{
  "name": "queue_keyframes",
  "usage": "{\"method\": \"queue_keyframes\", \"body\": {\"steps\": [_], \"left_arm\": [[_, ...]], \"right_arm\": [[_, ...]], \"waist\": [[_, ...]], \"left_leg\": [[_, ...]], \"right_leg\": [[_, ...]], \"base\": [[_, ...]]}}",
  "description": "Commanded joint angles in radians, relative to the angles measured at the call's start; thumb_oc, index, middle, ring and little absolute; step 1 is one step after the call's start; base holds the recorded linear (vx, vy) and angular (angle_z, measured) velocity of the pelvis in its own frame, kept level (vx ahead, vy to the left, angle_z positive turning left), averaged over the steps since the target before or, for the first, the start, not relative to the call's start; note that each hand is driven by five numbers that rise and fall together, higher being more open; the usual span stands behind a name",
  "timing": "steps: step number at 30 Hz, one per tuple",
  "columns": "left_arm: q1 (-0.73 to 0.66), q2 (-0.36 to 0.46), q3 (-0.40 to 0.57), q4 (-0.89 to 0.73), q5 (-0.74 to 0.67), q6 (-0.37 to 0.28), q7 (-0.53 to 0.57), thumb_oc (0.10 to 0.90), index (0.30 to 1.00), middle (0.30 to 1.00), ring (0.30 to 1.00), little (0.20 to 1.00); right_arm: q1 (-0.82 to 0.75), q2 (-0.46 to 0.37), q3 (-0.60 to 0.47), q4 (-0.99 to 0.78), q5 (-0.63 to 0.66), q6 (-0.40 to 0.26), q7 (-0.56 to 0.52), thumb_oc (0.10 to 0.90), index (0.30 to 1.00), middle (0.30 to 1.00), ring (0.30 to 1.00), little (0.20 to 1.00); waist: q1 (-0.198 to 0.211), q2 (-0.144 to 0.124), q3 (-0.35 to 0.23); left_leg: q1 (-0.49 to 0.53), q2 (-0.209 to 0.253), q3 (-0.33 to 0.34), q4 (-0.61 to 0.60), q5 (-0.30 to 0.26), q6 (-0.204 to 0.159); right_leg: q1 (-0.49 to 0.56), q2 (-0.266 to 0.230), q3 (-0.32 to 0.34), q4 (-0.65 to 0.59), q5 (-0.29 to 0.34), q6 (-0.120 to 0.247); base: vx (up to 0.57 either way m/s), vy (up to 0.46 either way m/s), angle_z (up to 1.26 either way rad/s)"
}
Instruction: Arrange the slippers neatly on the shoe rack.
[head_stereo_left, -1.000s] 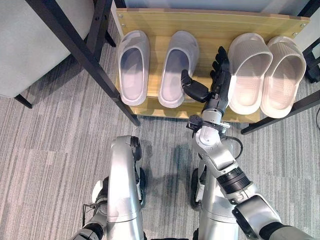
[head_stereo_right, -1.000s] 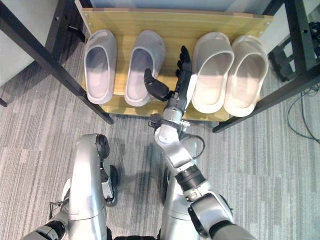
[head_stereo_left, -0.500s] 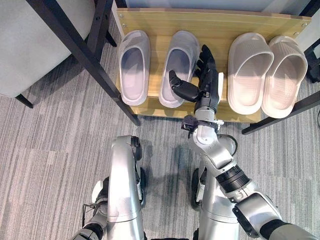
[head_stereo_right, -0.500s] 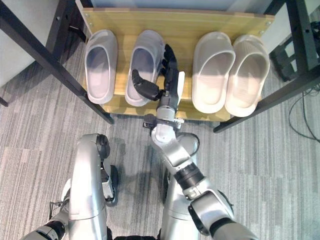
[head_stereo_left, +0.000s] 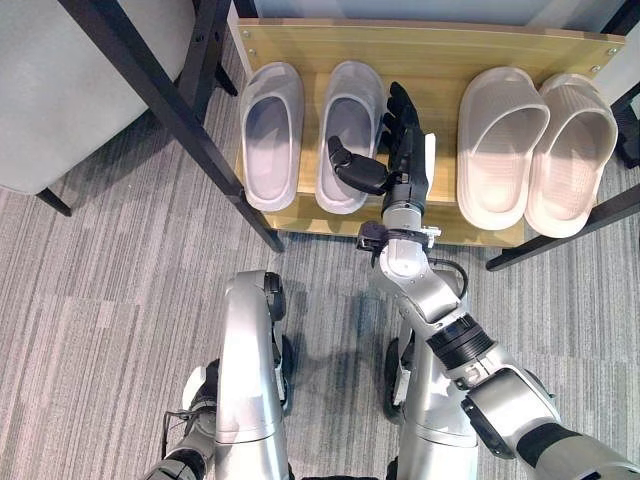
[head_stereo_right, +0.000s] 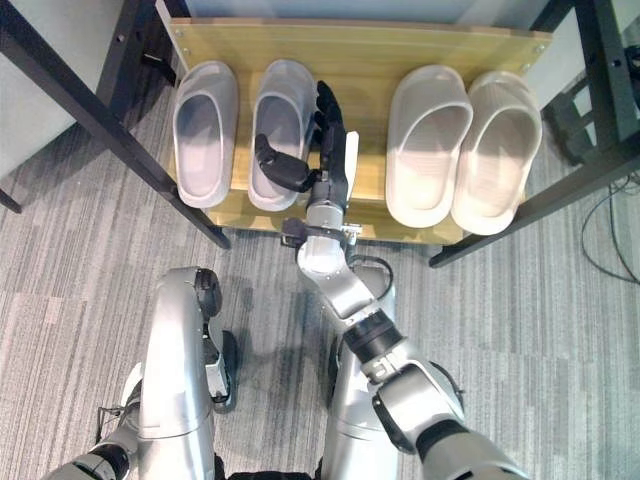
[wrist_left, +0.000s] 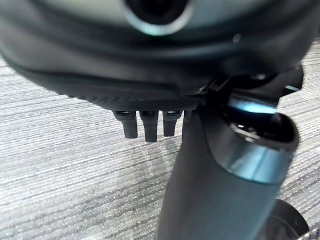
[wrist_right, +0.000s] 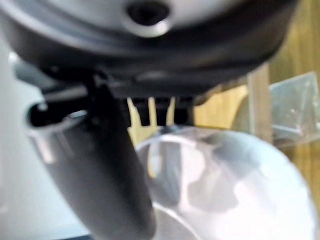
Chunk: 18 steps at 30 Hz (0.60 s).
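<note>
Right hand (head_stereo_left: 398, 150) reaches over the front edge of the rack (head_stereo_left: 430, 50), and we see its fingers (head_stereo_left: 400, 110) stretched straight toward the back while the thumb (head_stereo_left: 350, 170) juts out to its left, spread wide from them. Nothing is gripped. That thumb lies over the heel end of the slipper (head_stereo_left: 349, 135) just to the hand's left, a pale grey one; whether it presses the sole or only hovers over it we cannot tell. The fingers run along this slipper's right edge, over the bare wood strip. In the right wrist view we see the slipper's pale curved body (wrist_right: 225, 190) close below the hand.

Farther to the hand's left stands the second grey slipper (head_stereo_left: 270, 135), beside the first with a narrow gap between them. To the hand's right, across the wood strip, sit two beige slippers, the nearer (head_stereo_left: 497, 145) and the outer (head_stereo_left: 572, 150), their sides touching. All four point toes toward the back of the rack.

Left hand (wrist_left: 150, 122) hangs low over the carpet (wrist_left: 60, 165), well in front of the rack; we see short straight fingertips and nothing in it.
</note>
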Motion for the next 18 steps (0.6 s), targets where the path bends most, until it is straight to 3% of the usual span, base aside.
{"method": "queue_keyframes", "body": {"steps": [1,18], "left_arm": [[0.035,-0.004,-0.080,0.015,0.018,0.004,0.025,0.800,0.900,0.900,0.900,0.900],[0.028,-0.003,-0.097,0.009,0.025,0.003,0.051,0.800,0.900,0.900,0.900,0.900]], "right_arm": [[-0.152,0.005,0.039,-0.125,-0.018,-0.107,0.039,0.800,0.900,0.900,0.900,0.900],[-0.176,0.075,0.055,-0.060,-0.024,-0.119,-0.009,0.800,0.900,0.900,0.900,0.900]], "waist": [[0.074,0.007,-0.037],[0.082,0.018,-0.037]], "left_leg": [[-0.007,-0.092,-0.071,-0.095,-0.012,0.037],[-0.007,-0.093,-0.070,-0.088,-0.012,0.033]], "right_leg": [[0.016,0.038,0.094,-0.008,0.081,-0.067],[0.016,0.042,0.093,0.000,0.083,-0.068]], "base": [[0.00,0.000,0.00],[0.00,0.000,0.00]]}}
